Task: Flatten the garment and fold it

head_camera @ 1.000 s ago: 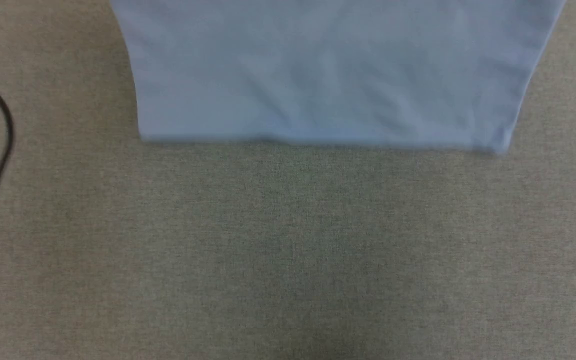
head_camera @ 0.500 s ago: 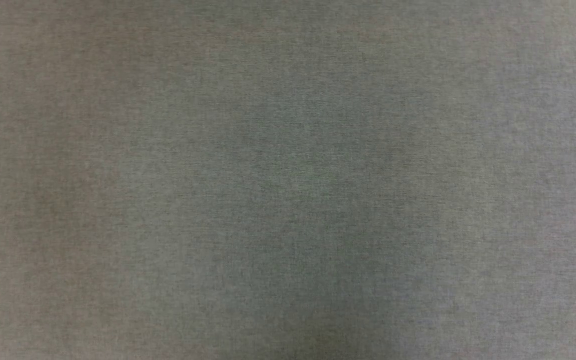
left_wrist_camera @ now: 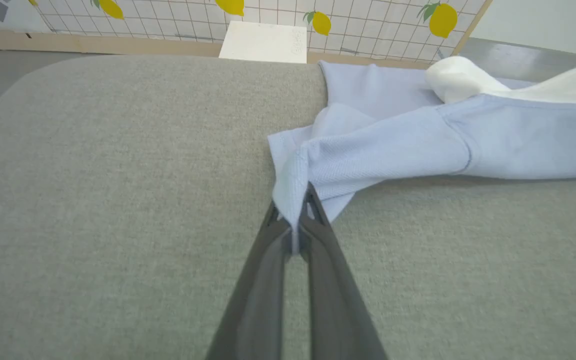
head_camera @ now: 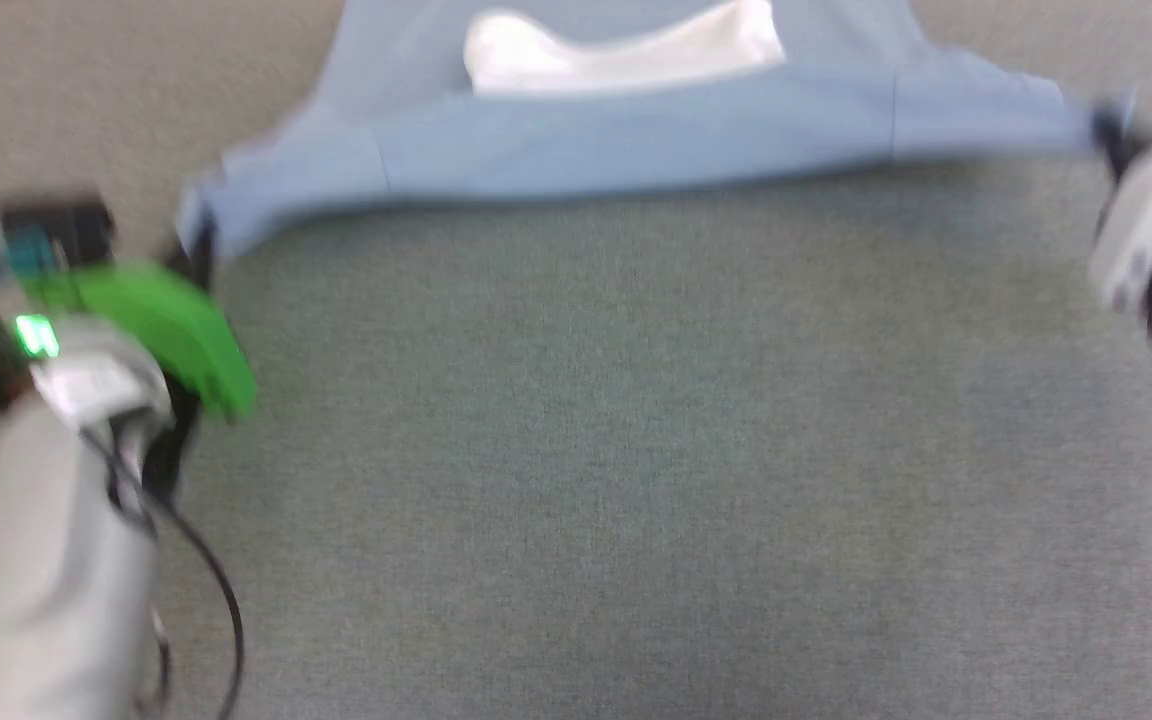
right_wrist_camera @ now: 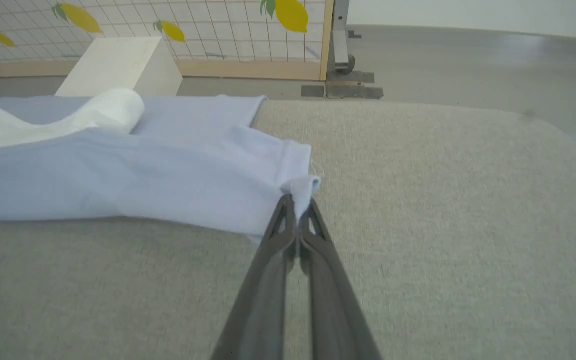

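The light blue garment (head_camera: 636, 135) stretches across the top of the head view, its white collar (head_camera: 626, 50) upward. My left gripper (head_camera: 198, 235) is shut on its left sleeve end; in the left wrist view the dark fingers (left_wrist_camera: 318, 235) pinch the bunched sleeve hem (left_wrist_camera: 293, 180). At the far right, my right gripper (head_camera: 1114, 140) is shut on the other sleeve end, and the right wrist view shows the garment (right_wrist_camera: 143, 175) pinched at the sleeve corner (right_wrist_camera: 303, 187) by the gripper (right_wrist_camera: 295, 205). The shirt is held taut between the two grippers, low over the grey surface.
The grey fabric table (head_camera: 636, 450) spreads out below the shirt. A white box (right_wrist_camera: 118, 65) and a lemon-patterned grid panel (right_wrist_camera: 208, 30) stand beyond the far edge. A black cable (head_camera: 216, 600) hangs from my left arm.
The head camera has swung, so the whole picture has shifted. Both grippers and the collar end of the shirt are now in it, where there was bare table half a second ago.
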`<state>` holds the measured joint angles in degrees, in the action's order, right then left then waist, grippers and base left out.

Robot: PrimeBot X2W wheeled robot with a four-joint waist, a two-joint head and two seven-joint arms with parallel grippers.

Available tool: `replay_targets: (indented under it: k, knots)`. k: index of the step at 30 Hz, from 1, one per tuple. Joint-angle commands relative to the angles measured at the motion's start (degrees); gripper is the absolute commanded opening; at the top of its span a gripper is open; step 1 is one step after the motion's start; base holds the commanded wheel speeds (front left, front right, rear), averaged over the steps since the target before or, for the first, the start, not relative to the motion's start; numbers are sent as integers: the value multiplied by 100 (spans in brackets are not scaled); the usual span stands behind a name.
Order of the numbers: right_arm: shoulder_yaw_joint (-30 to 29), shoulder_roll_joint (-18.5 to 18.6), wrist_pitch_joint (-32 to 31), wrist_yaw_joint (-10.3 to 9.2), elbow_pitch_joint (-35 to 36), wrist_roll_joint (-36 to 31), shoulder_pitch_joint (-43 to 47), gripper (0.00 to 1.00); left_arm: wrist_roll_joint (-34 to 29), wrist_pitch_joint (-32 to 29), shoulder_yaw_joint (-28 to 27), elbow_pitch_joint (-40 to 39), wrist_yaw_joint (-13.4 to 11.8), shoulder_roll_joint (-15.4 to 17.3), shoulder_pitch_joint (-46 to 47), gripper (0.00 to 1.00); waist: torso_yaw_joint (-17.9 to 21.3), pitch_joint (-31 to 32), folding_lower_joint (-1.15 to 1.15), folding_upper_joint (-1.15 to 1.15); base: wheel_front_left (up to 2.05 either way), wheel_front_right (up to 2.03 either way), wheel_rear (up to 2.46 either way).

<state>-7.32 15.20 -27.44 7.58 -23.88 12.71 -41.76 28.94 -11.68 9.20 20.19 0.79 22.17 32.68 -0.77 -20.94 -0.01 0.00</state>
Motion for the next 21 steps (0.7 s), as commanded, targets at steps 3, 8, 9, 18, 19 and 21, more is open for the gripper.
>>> replay_targets:
  k: [3,8,9,18,19,21]
  knots:
    - [-318,-159,-411,-9,702,140,1070,0,367,-237,-125,-559,-196,-117,-1020,0,-32,782,1,0,0,0,0]
    - [-892,-635,-941,-9,1791,120,2533,0,771,-437,-298,-1347,-542,-356,-2385,0,-39,1104,1,0,0,0,0]
    - [-1001,-730,-1018,-9,1956,93,2749,0,823,-463,-314,-1459,-602,-402,-2589,0,-49,1144,1,0,0,0,0]
    - [-1751,-1222,-1715,-9,2870,-66,4392,0,1213,-695,-438,-2117,-1056,-702,-4209,0,-115,1434,1,0,0,0,0]
    - [-1801,-1225,-1754,-9,2878,-5,4499,0,1216,-725,-451,-2153,-1107,-695,-4332,0,-122,1457,1,0,0,0,0]
    - [-1913,-1228,-1761,-9,2824,4,4742,0,1234,-772,-503,-2204,-1221,-686,-4596,0,-162,1503,1,0,0,0,0]
